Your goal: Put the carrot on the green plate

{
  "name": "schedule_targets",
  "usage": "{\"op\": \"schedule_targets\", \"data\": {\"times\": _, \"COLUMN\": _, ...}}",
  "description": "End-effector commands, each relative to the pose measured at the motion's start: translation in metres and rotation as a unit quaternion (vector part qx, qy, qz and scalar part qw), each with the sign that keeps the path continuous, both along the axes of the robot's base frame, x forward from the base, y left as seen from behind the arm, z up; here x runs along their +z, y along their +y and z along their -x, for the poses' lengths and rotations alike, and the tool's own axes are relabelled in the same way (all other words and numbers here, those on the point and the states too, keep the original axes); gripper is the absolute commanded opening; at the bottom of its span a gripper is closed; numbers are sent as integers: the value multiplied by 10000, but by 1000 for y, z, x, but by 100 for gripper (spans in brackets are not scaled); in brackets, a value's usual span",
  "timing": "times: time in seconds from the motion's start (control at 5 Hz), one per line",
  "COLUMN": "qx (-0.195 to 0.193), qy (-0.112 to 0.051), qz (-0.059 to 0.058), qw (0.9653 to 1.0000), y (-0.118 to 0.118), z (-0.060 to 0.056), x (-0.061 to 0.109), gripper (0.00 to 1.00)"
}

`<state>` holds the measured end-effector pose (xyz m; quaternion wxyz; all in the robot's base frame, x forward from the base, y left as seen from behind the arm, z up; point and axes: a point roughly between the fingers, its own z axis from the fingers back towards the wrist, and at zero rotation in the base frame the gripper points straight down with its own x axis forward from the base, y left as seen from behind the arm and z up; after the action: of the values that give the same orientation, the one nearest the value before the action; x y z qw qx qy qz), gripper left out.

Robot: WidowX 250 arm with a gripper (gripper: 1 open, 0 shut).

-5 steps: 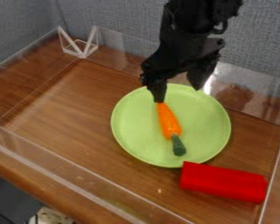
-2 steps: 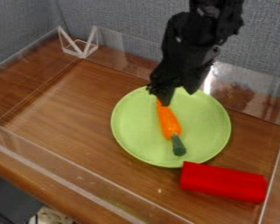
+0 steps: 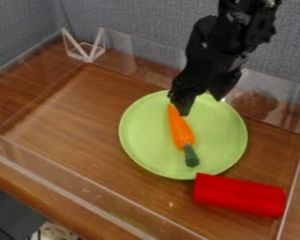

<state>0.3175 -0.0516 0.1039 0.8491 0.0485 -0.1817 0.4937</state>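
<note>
One carrot mid-plate (rim clear)

Light: soft, even, probably from above.
Glare: pale streaks on the wooden table and clear walls.
Shadows: faint.
Sharpness: low resolution, the dark arm slightly blurred.

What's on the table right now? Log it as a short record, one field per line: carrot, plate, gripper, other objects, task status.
carrot: orange carrot lying on the plate, green stub end toward the camera
plate: green plate, flat on the wooden table
gripper: gripper open, just above the carrot's orange end, holding nothing
other objects: red block on the table, off the plate on its near right
task status: carrot is on the plate
</note>
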Motion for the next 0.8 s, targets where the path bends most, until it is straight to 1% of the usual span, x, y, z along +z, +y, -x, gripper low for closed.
{"op": "schedule_targets", "data": {"times": 0.0, "qx": -470, "qy": -346, "qz": 114, "qw": 9982, "y": 2, "z": 0, "x": 29, "gripper": 100}}
{"op": "schedule_targets", "data": {"times": 0.2, "qx": -477, "qy": -375, "qz": 114, "qw": 9981, "y": 9, "z": 7, "x": 22, "gripper": 100}}
{"op": "schedule_targets", "data": {"times": 0.4, "qx": -359, "qy": -450, "qz": 133, "qw": 9983, "y": 14, "z": 10, "x": 20, "gripper": 100}}
{"op": "schedule_targets", "data": {"times": 0.6, "qx": -494, "qy": -560, "qz": 85, "qw": 9972, "y": 15, "z": 11, "x": 17, "gripper": 100}}
